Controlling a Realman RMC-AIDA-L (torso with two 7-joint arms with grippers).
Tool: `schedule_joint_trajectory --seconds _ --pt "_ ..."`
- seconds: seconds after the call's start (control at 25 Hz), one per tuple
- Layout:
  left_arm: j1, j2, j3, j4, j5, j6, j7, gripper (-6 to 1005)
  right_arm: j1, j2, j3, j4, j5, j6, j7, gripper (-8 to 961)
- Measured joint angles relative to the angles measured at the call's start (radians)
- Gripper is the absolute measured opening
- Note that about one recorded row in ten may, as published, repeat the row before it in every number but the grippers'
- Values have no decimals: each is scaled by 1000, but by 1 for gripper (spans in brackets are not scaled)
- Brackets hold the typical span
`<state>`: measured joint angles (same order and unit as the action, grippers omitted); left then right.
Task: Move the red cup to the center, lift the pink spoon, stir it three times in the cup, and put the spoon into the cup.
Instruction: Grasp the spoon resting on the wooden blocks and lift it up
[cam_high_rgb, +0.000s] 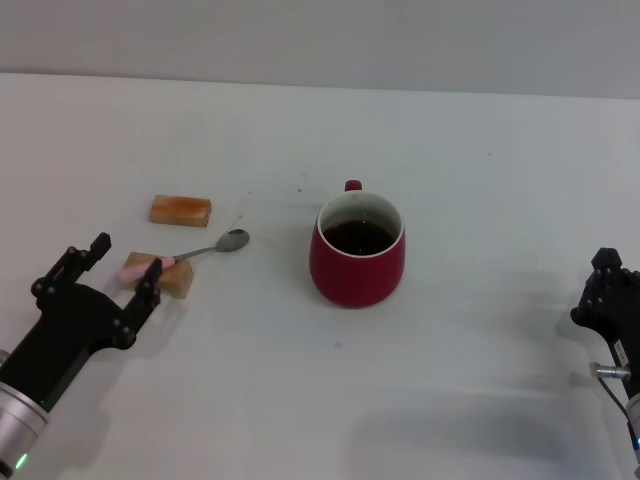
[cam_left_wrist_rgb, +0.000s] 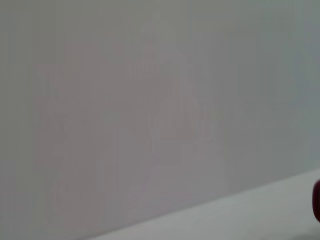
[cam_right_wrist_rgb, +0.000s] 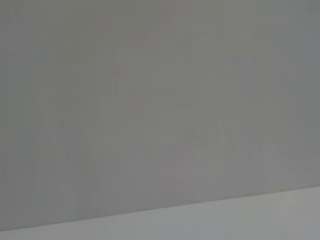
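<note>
My black left gripper (cam_high_rgb: 118, 268) hovers with jaws spread beside the thin pink-handled metal spoon (cam_high_rgb: 190, 252), propped on a tan wooden block (cam_high_rgb: 160, 274) for easy pinching. The rounded dark-red ceramic cup (cam_high_rgb: 358, 250) stands mid-table; my right gripper (cam_high_rgb: 610, 300) idles, jaws shut.

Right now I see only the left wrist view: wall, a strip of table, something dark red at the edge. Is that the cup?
Observer: Yes. The red cup stands upright near the middle of the table.
Operator: Where is the spoon?
Observer: The spoon lies left of the cup, its pink handle resting on a wooden block.
Operator: And the claws?
Observer: The left claw is open beside that handle end; the right claw waits at the table's right side.
</note>
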<state>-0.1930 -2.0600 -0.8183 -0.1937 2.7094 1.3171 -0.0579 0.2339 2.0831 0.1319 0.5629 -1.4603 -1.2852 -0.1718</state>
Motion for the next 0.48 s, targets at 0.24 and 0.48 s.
schedule_joint_trajectory --seconds 0.24,0.48 --pt "-12 -1 7 2 2 -73 -4 648 -1 0 0 0 0 0 0 -1" --pt "-19 -2 2 2 0 -100 -4 718 0 1 0 0 0 0 0 0"
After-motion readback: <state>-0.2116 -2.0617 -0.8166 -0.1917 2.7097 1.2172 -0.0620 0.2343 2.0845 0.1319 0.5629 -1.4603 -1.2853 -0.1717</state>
